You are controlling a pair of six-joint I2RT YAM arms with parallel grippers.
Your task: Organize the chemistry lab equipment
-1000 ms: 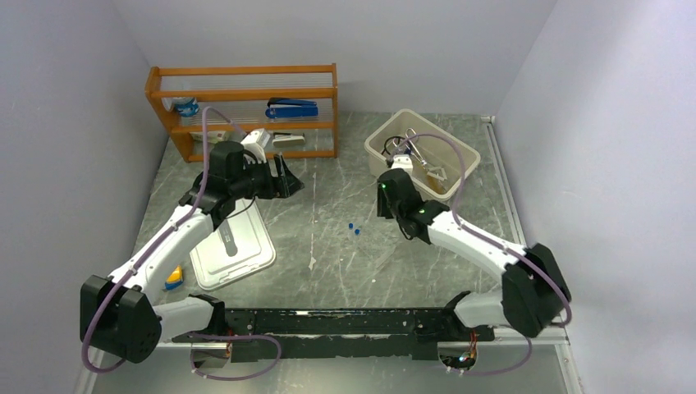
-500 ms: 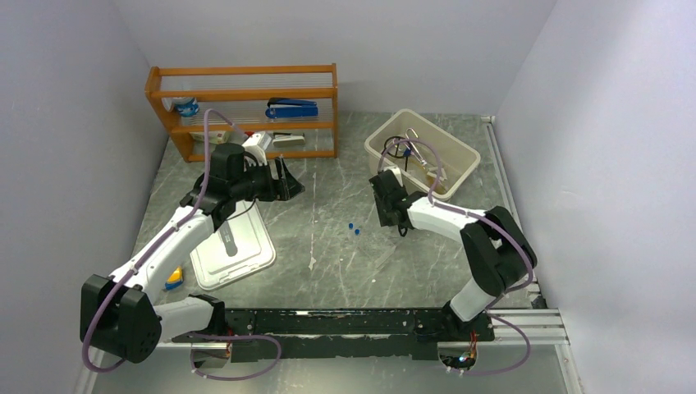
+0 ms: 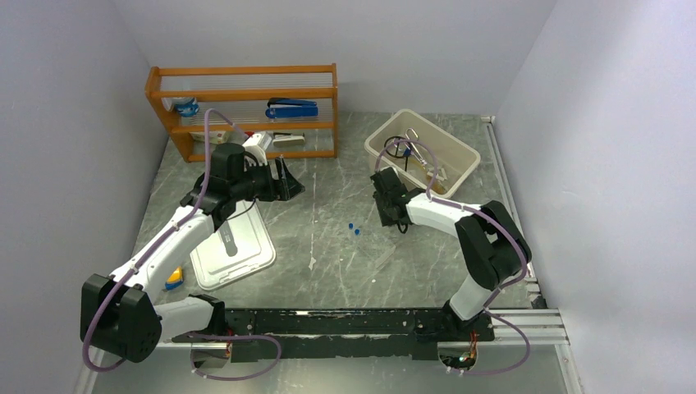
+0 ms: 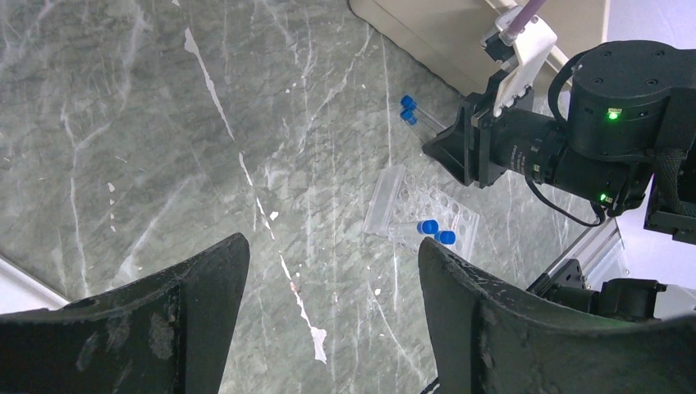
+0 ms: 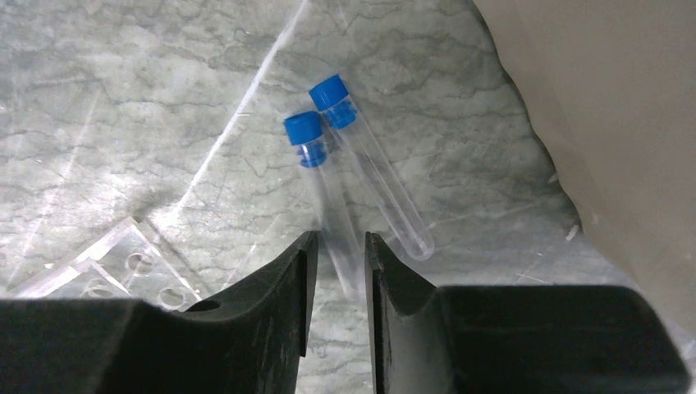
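Two blue-capped clear tubes (image 5: 373, 176) lie side by side on the marble table. My right gripper (image 5: 338, 246) is low at their closed ends, its jaws drawn in on the bottom end of the left tube (image 5: 324, 193), which still rests on the table. A clear rack (image 4: 423, 205) lies flat nearby with two more blue-capped tubes (image 4: 435, 231) on it. My left gripper (image 4: 332, 271) hovers open and empty above the table. In the top view the right gripper (image 3: 386, 209) is just left of the beige bin (image 3: 464, 152), which holds tongs and wire pieces.
The bin wall (image 5: 607, 107) stands close on the right gripper's right. A white tray lid (image 3: 234, 246) lies under the left arm, a small yellow-and-blue block (image 3: 173, 277) beside it. The orange shelf (image 3: 246, 107) with a blue stapler stands at the back left.
The right arm folded its elbow inward and brought its gripper from the bin's edge down to the loose tubes; its jaws narrowed around one tube. The left arm stayed still.
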